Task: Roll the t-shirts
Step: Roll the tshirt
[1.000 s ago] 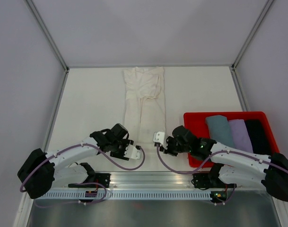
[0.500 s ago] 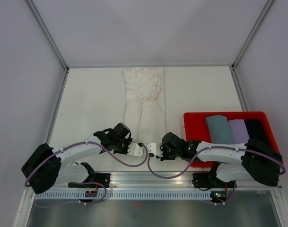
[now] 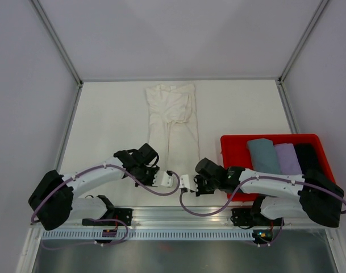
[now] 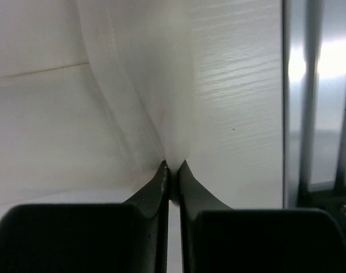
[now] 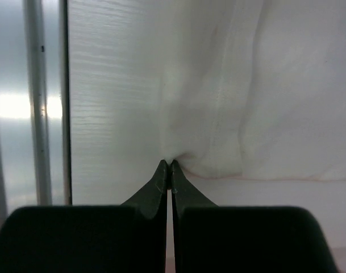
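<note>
Pinching the wrinkly cream cotton t-shirt (image 3: pixel 173 114) only at jaw tips, your left gripper (image 4: pixel 173 167) and right gripper (image 5: pixel 170 165) may drop it

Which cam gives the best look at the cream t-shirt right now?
Top external: the cream t-shirt shows whole, end to end, laid out as a long narrow strip. Left wrist shows only a bit of its near edge pinched in the left tool; right wrist shows the same in the right tool.
</note>
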